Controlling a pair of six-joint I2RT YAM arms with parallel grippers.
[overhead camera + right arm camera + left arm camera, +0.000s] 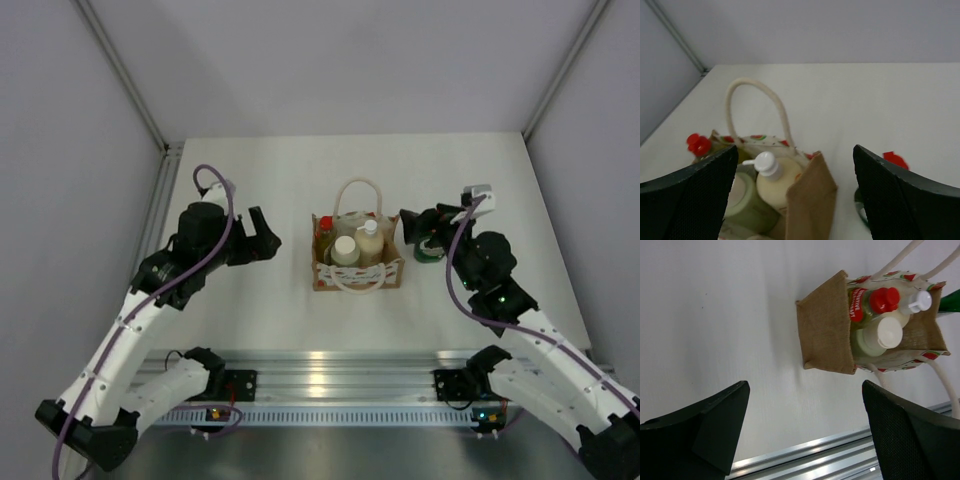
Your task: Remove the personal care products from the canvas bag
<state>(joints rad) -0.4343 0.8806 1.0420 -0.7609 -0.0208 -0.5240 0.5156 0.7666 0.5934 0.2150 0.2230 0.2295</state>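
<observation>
While three bottles sit in the bag, one is already out. White worktop [250, 170] carries everything.

Left arm: reaches in from the near left, with the left gripper [805, 390] left of the bag and apart from it. Jaws are spread wide with nothing between them.

Right arm: comes in from the near right, with the right gripper [795, 150] just right of the bag. Jaws are also spread wide and hold nothing.

Canvas bag [825, 325]: upright mid-worktop between the two grippers, top open. One rope handle stands up at the far side and the other flops over the near side.

In the bag:
- cream bottle [772, 182], white cap, on the right side
- grey-green cylinder [877, 335], near-left of the cream one
- yellow bottle [885, 299], red cap, far-left corner

Out of the bag: dark green bottle [895, 160], red cap, stands on the worktop just right of the bag. It is partly hidden behind one finger of the right gripper. Can't tell if that finger touches it.
</observation>
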